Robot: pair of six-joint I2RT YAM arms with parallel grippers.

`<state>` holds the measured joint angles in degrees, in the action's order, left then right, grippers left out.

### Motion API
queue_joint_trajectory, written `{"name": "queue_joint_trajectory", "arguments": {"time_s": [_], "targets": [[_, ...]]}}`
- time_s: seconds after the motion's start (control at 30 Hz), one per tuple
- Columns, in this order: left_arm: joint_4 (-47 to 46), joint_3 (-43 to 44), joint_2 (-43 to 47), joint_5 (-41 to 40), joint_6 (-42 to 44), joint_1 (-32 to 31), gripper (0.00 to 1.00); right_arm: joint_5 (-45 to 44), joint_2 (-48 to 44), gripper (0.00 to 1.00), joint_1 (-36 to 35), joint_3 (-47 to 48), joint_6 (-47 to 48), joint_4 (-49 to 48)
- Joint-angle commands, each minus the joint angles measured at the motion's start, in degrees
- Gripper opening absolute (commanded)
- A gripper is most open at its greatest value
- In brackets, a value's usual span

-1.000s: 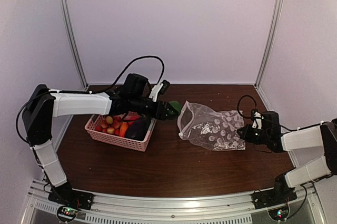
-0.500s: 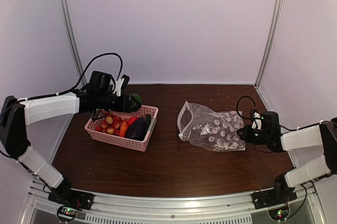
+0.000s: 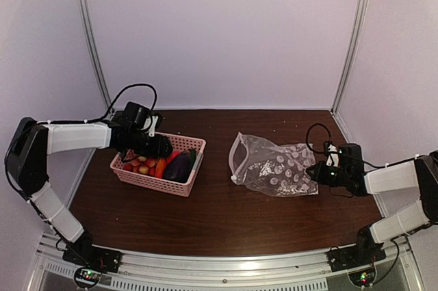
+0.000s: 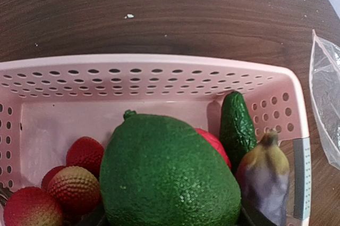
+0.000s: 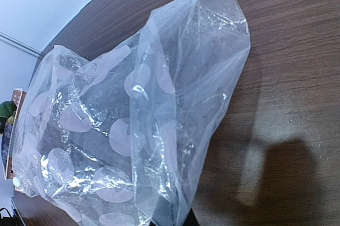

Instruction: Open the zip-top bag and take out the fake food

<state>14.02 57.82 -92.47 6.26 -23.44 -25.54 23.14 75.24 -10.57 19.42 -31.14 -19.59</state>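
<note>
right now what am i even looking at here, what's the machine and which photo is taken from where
Two robot arms are bolted at the near edge of a brown table. The wide picture looks down from above and behind them. The other two come from a camera on each wrist. On the table sit a pink basket of fake food and a clear dotted zip-top bag, which looks empty. The left gripper holds a big green fruit over the basket. The right gripper is shut on the bag's end.
</note>
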Motion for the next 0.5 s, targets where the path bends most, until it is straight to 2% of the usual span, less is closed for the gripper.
{"name": "queue_joint_trajectory", "arguments": {"time_s": [0.0, 0.13, 0.23, 0.37, 0.47], "targets": [[-0.01, 1.58, -1.79, -4.20, 1.02, 0.32, 0.60, 0.94, 0.86, 0.00, 0.28, 1.39, 1.24, 0.50], [-0.93, 1.25, -0.66, -2.90, 1.43, 0.31, 0.75, 0.80, 0.64, 0.00, 0.31, 1.51, 1.85, 1.21], [-2.57, 0.78, 2.01, -1.58, 1.92, 0.24, 0.83, 0.83, 0.43, 0.00, 0.31, 1.24, 2.19, 1.06], [-3.63, 2.13, 5.56, 0.41, 2.97, -0.64, 0.86, 1.44, 0.67, 0.00, 0.28, 0.93, 2.41, 0.69], [-4.54, 4.06, 6.28, 1.95, 3.56, -2.74, 0.87, 1.98, 0.63, 0.08, 0.28, 0.80, 2.58, 0.57]]}}
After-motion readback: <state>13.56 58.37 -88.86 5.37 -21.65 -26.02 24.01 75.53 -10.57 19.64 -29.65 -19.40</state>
